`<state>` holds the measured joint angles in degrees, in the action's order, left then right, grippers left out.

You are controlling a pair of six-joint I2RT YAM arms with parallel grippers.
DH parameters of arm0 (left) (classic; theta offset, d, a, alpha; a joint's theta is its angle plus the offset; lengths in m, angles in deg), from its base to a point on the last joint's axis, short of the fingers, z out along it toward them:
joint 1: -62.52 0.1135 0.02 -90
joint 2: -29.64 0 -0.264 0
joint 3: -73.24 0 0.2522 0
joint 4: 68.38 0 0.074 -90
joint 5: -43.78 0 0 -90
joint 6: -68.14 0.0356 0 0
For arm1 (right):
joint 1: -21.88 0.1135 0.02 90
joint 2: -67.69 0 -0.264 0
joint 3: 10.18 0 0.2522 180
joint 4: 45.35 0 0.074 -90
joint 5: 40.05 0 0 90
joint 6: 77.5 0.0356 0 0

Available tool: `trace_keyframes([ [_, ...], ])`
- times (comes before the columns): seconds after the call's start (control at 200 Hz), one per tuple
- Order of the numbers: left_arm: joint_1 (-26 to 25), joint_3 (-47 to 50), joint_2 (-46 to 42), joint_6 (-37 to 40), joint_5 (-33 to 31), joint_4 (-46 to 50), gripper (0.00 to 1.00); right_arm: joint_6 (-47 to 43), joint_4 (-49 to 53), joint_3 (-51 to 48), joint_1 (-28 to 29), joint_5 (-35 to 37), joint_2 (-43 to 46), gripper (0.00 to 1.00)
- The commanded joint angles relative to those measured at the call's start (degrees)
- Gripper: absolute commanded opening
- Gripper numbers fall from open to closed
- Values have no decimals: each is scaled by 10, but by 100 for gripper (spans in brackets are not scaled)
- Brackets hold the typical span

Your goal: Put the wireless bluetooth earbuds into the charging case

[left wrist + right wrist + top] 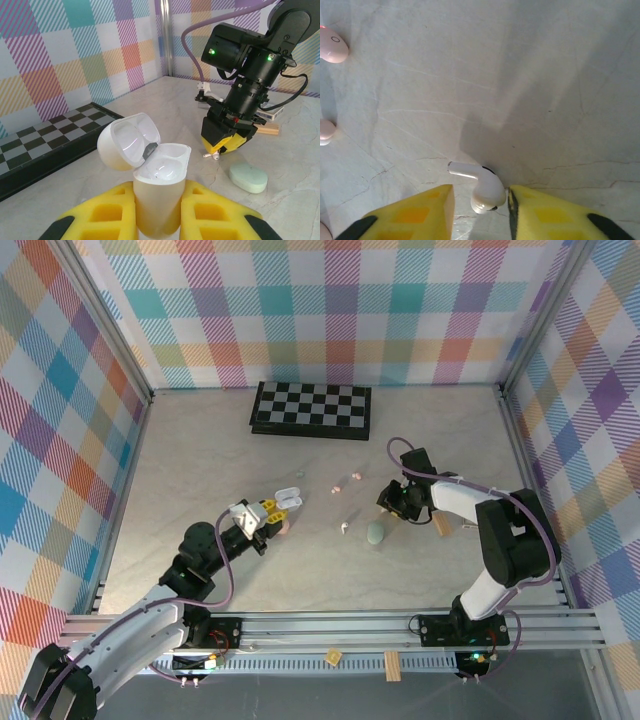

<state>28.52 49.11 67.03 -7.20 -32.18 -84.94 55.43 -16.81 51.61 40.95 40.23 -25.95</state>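
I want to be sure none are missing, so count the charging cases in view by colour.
white case, open: 1
green case, closed: 1
pink case, partly hidden: 1
Total: 3

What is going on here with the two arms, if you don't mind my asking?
The left gripper holds a white pebble-shaped plastic charging case upright with its lid flipped open. The right gripper is down at the pale marble-look table, one yellow finger on each side of a small white plastic earbud lying there, not yet clamped on it. No earbud sits in the case yet.
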Motion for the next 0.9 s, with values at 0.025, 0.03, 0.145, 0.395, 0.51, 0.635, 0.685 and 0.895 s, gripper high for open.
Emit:
trace_keyframes([
  [0.025, 2, -19, 1, 5, 15, -36, 0, 6, -10, -3, -1, -6, 0, 29],
  [0.03, 2, -19, 1, 5, 15, -36, 0, 6, -10, -3, -1, -6, 0, 29],
  [0.145, 2, -18, -4, 3, 16, -29, 0, 6, -12, -2, -1, -6, -8, 27],
  [0.395, 2, -17, -13, 4, 13, -19, 0, -7, -2, 5, -1, -3, -20, 27],
  [0.51, 2, -17, -12, 5, 13, -20, 0, -8, -2, 6, -1, -7, -25, 26],
  [0.635, 2, -16, -10, 6, 12, -21, 0, -11, -1, 6, -1, -4, -23, 22],
  [0.685, 2, -16, -9, 6, 12, -22, 0, -14, 0, 6, -1, -3, -21, 21],
  [0.895, 2, -19, 3, 5, 15, -20, 0, -53, 5, 9, 0, 12, 5, 20],
])
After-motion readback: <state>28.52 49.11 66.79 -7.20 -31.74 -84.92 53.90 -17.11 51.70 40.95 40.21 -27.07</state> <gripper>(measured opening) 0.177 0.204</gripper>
